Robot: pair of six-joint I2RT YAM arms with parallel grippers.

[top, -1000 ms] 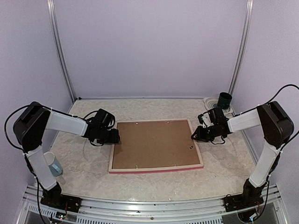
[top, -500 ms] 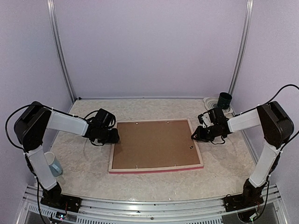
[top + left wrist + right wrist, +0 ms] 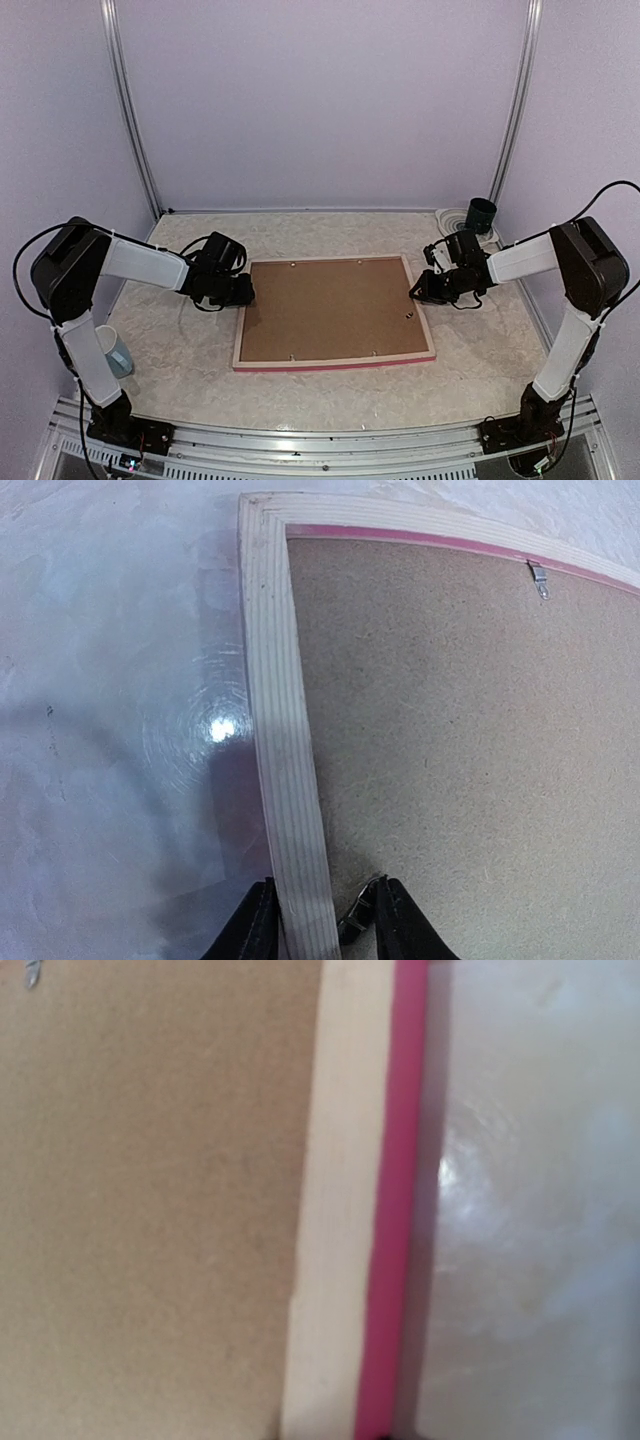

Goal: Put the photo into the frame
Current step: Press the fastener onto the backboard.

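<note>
The frame [image 3: 335,364] lies face down in the middle of the table, pale wood back up and pink edge toward me. A brown backing board [image 3: 330,310] fills it. The photo is hidden. My left gripper [image 3: 243,292] sits low at the frame's left rail [image 3: 275,680]. Its fingers straddle that rail [image 3: 322,885]: the outer one lies against the rail, the inner one stands a small gap off, beside a metal tab. My right gripper [image 3: 418,292] is at the right rail [image 3: 340,1210]. Its fingertips fall below the wrist view.
A dark green cup [image 3: 481,214] stands on white ringed discs [image 3: 450,214] at the back right corner. A pale cup [image 3: 113,350] stands by the left arm's base. Small metal tabs [image 3: 540,577] line the backing board's edge.
The left gripper's jaws have narrowed round the frame's left rail. Both arms and the frame have stayed in place.
</note>
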